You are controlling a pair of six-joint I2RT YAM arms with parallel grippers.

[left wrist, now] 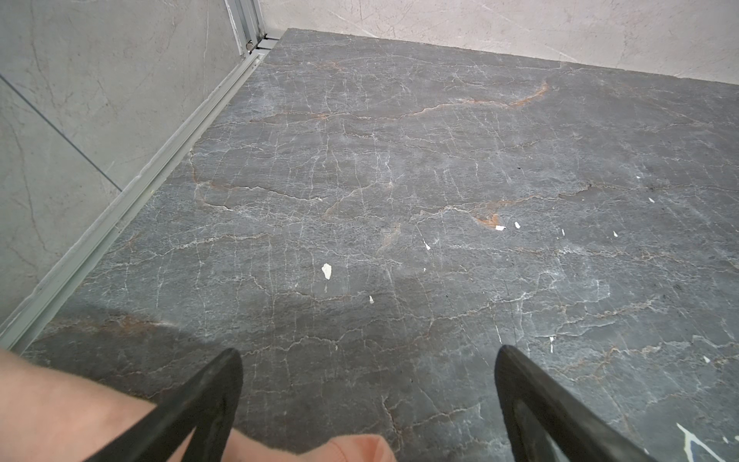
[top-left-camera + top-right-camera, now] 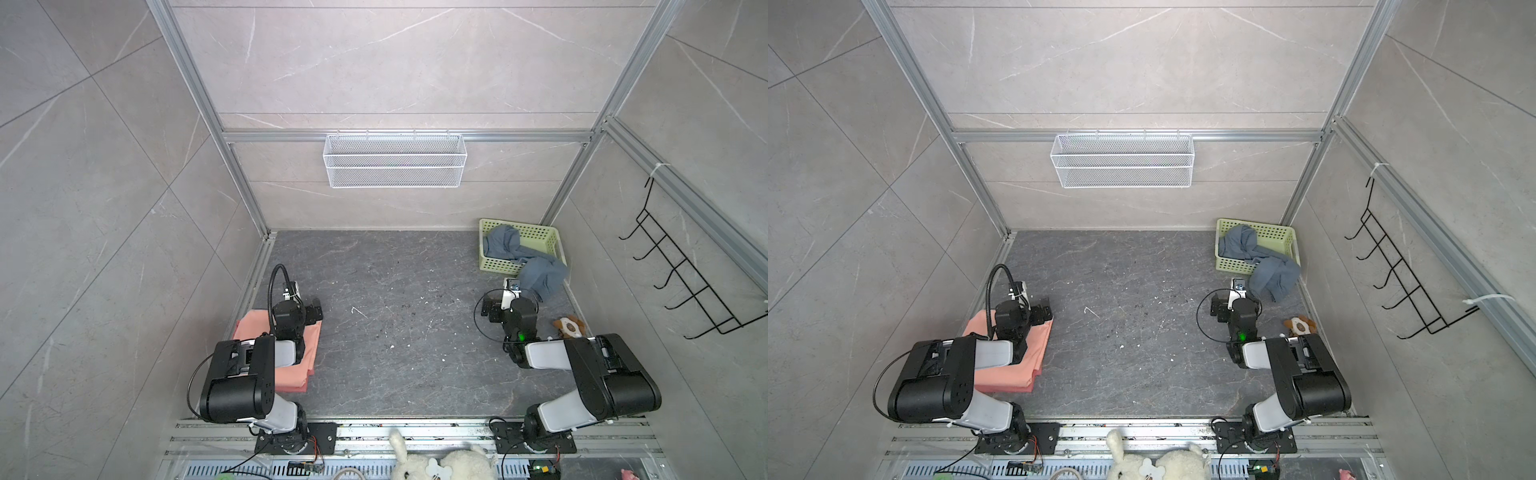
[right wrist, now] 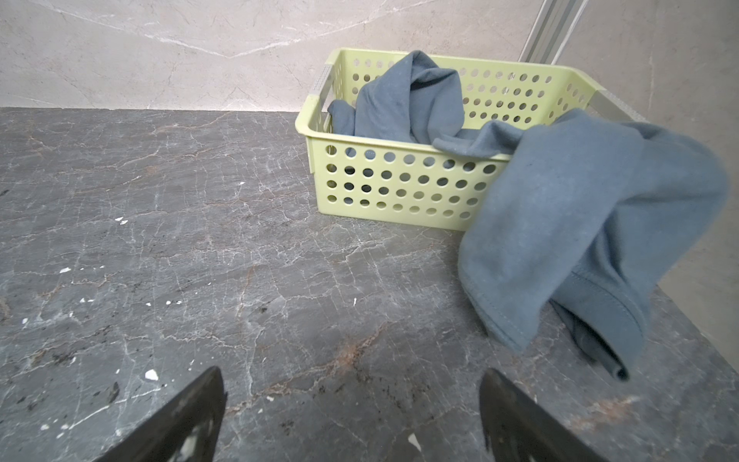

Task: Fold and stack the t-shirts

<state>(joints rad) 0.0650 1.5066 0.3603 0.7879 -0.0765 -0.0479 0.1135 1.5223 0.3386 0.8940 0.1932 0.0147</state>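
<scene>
Green basket [image 3: 400,188] sits in the far right corner of the table [image 2: 395,291]. The blue shirt [image 3: 580,200] is unfolded, part bunched inside the basket, the rest spilling over its near wall at the right end and drooping outside. I can't tell if the hem touches the table. The right gripper [image 3: 352,374] is just short of the basket on its near side, over bare table and close to the hanging cloth but apart from it, fingers spread wide with nothing between them. The pink shirts [image 2: 309,349] are well apart from the basket, across the table at the opposite wall, folded flat in a stack. The left gripper [image 1: 368,360] hangs over that stack's edge nearest the back wall, fingers also wide apart and holding nothing. The toy [image 2: 570,327] lies on the near side of the basket by the same wall, beside the right arm.
</scene>
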